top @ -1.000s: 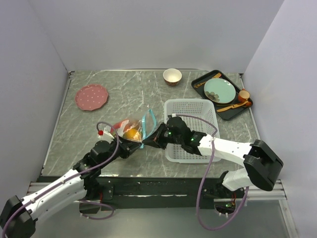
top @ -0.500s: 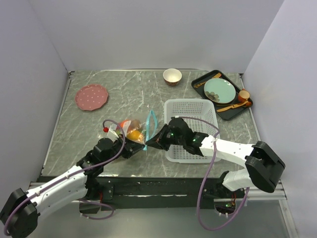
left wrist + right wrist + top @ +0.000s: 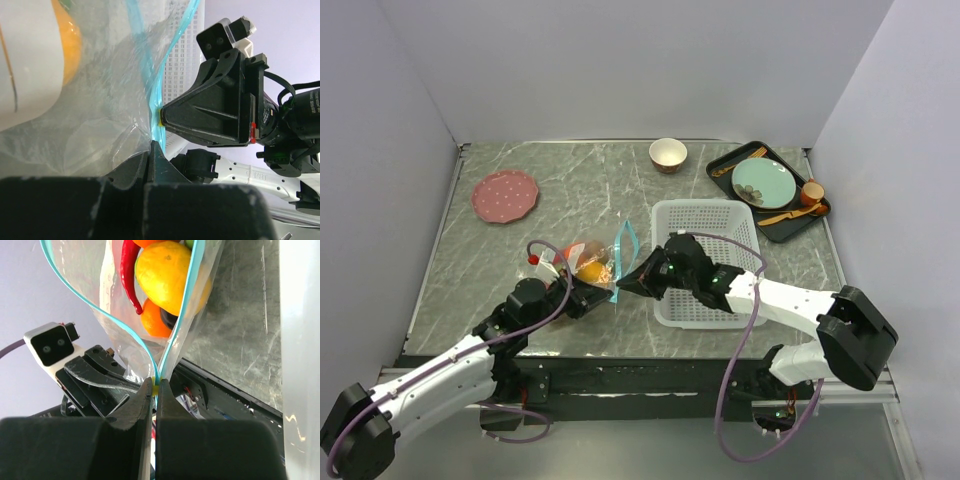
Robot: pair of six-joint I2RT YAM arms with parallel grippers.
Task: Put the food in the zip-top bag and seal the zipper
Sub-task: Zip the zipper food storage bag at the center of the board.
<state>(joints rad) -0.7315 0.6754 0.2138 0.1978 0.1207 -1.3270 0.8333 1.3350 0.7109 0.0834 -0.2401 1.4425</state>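
Observation:
The clear zip-top bag [image 3: 585, 265] lies between my two grippers with its teal zipper [image 3: 624, 243] standing open in a loop. It holds oranges [image 3: 167, 275], a red chili [image 3: 128, 275] and a dark fruit [image 3: 170, 320]. My right gripper [image 3: 621, 284] is shut on the zipper's near end [image 3: 156, 385], where both strips meet at a small yellow piece. My left gripper [image 3: 605, 292] is shut on the same bag corner [image 3: 151, 147], nose to nose with the right gripper. An orange [image 3: 70, 45] and the white label [image 3: 25, 60] show through the plastic.
A white mesh basket [image 3: 705, 225] stands right of the bag under my right arm. A black tray [image 3: 720, 165] with a teal plate and wooden spoons is at the back right. A small bowl [image 3: 667, 153] is at the back, a pink plate [image 3: 505, 194] at the back left.
Both grippers and the bag corner have shifted a little to the right. The zipper loop stays open.

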